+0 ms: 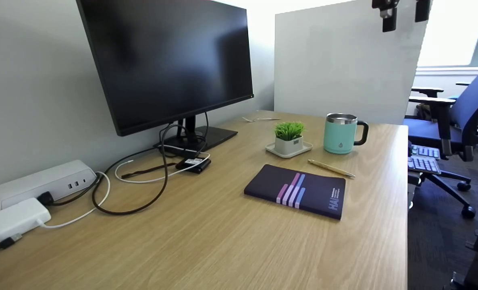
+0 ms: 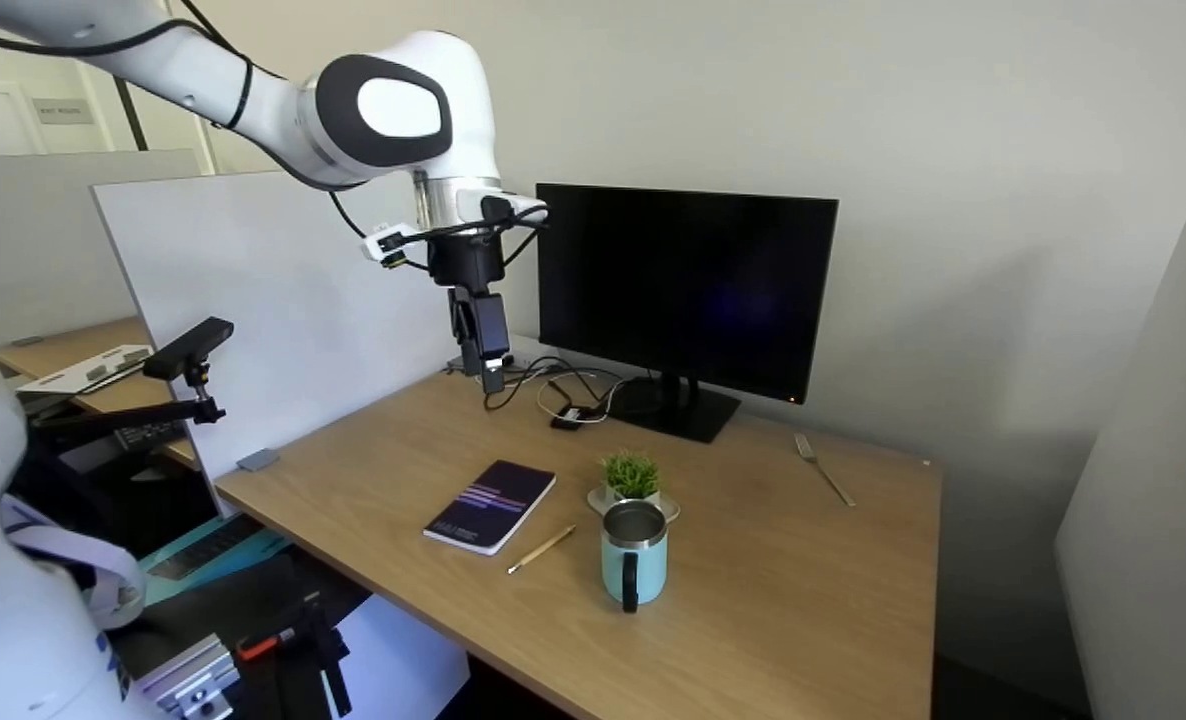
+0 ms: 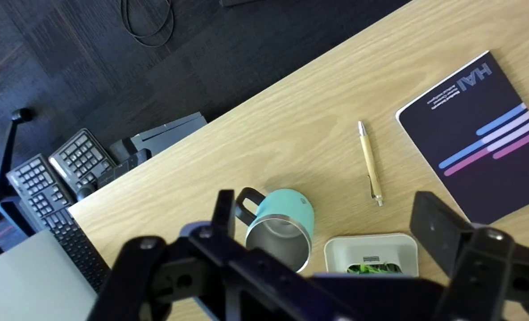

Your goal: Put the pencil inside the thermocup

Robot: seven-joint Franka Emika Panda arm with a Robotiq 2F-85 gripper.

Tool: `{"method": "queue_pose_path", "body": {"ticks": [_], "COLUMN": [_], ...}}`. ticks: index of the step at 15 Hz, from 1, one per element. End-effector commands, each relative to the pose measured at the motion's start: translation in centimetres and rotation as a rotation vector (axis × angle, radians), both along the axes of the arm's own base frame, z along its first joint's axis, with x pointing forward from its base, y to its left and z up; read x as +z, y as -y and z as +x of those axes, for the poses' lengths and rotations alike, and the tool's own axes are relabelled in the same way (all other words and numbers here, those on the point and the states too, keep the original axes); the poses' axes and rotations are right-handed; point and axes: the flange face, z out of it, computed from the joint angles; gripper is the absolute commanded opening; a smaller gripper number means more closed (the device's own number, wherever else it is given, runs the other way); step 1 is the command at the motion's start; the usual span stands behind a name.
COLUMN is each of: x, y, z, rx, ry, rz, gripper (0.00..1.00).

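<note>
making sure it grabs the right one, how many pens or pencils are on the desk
1: the pencil, lying on the desk between the notebook and the thermocup. Any behind the monitor could be hidden.

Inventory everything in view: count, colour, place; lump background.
Wooden desk: 1, tan, central
Cylindrical handled thermocup: 1, mint-green, on desk
Rectangular notebook: 1, dark purple, on desk
Slim pencil: 1, tan, between those two
Potted plant: 1, green, on white tray
Flat monitor: 1, black, on desk
Metal fork: 1, silver, on desk
Cables: several, black and white, by monitor
Rectangular boxes: 3, two white, one black, among cables
Background: many, including blue chair, dark keyboard, white panels, around desk
Robot arm: 1, white, above desk
Gripper: 1, black, open, above desk
</note>
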Motion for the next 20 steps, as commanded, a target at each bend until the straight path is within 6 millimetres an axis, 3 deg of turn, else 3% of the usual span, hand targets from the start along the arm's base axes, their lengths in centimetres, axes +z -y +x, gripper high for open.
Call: {"method": "queue_pose_path", "body": {"ticks": [1, 5, 8, 13, 16, 17, 20], "x": [-1.6, -6.2, -10.9, -18.2, -20.1, -20.0, -20.4], "y": [-0.8, -0.6, 0.4, -0.7, -1.8, -1.6, -1.9], "z": [1.6, 3.3, 4.7, 5.9, 6.2, 5.4, 6.0], "rx": [0.072, 0.118, 0.13, 0.162, 0.162, 0.163, 0.168], "ry": [-0.019, -0.044, -0.074, -0.119, -0.141, -0.143, -0.144], "rz": [0.047, 0.104, 0.13, 0.148, 0.144, 0.139, 0.14], "gripper": [1.0, 1.0, 1.0, 1.0, 1.0, 1.0, 1.0]}}
